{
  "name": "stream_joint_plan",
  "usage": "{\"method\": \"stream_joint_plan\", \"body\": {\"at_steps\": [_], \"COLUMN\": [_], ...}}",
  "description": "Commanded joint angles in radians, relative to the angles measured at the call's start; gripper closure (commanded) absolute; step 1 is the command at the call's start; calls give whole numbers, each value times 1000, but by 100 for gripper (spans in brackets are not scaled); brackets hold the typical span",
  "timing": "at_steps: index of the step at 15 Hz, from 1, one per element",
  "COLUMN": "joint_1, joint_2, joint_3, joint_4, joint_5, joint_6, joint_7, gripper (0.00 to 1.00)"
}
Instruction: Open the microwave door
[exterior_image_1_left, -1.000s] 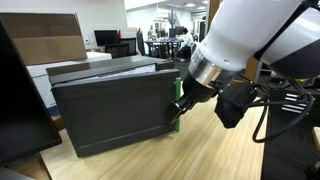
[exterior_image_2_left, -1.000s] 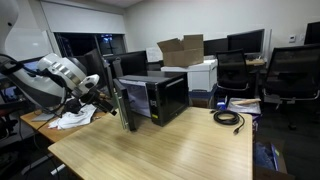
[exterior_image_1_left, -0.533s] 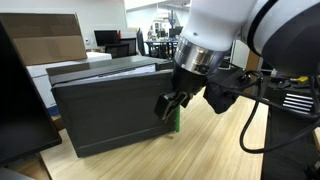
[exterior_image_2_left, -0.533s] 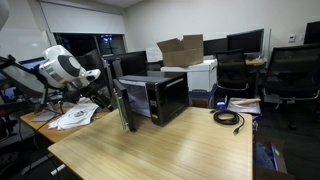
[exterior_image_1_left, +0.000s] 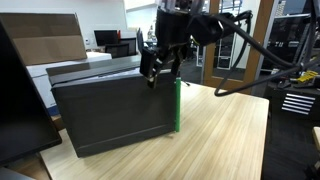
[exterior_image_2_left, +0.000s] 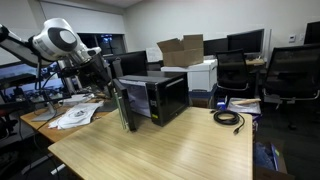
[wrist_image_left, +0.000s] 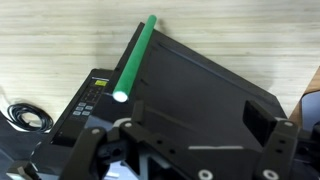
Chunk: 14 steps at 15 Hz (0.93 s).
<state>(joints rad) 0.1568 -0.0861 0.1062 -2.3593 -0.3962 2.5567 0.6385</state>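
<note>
Wrist view is looking down past the gripper (wrist_image_left: 180, 152), whose jaws are standing wide apart with nothing between them. Beyond them the microwave door (wrist_image_left: 205, 85) is filling the middle of the frame as a broad dark panel. Its green handle (wrist_image_left: 135, 58) is running along the door's left edge toward the light wooden desk (wrist_image_left: 50, 40). Left of the handle, the control panel (wrist_image_left: 88, 102) of the microwave (wrist_image_left: 72, 128) is showing its buttons. A coiled black cable (wrist_image_left: 22, 116) is lying on the desk at the far left.

In an exterior view the microwave (exterior_image_1_left: 100, 68) is sitting on the desk (exterior_image_1_left: 235, 130) with the door (exterior_image_1_left: 115, 115) facing the camera. The green handle (exterior_image_1_left: 178, 105) is standing upright at the door's right edge. The gripper (exterior_image_1_left: 151, 78) is hanging just above the door's top edge, left of the handle's top, and the jaws' gap is not readable here.

In an exterior view the microwave (exterior_image_2_left: 165, 95) is sitting on the far left part of the desk (exterior_image_2_left: 170, 150). The door (exterior_image_2_left: 125, 103) is showing nearly edge-on, swung out from the microwave's left front corner. The gripper (exterior_image_2_left: 100, 62) is hovering above and left of the door's top, apart from it. The black cable (exterior_image_2_left: 228, 118) is lying on the desk to the right of the microwave.
</note>
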Motion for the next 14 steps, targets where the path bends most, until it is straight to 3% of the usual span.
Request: {"method": "stream_joint_plan", "body": {"at_steps": [1, 9, 14], "joint_1": [-29, -136, -193], "joint_2": [-20, 17, 71], "joint_3": [14, -29, -61], "joint_4": [52, 117, 81], "joint_5": [40, -36, -246], "joint_6": [-69, 40, 210], "joint_7": [-69, 31, 237], "gripper": [0, 0, 0]}}
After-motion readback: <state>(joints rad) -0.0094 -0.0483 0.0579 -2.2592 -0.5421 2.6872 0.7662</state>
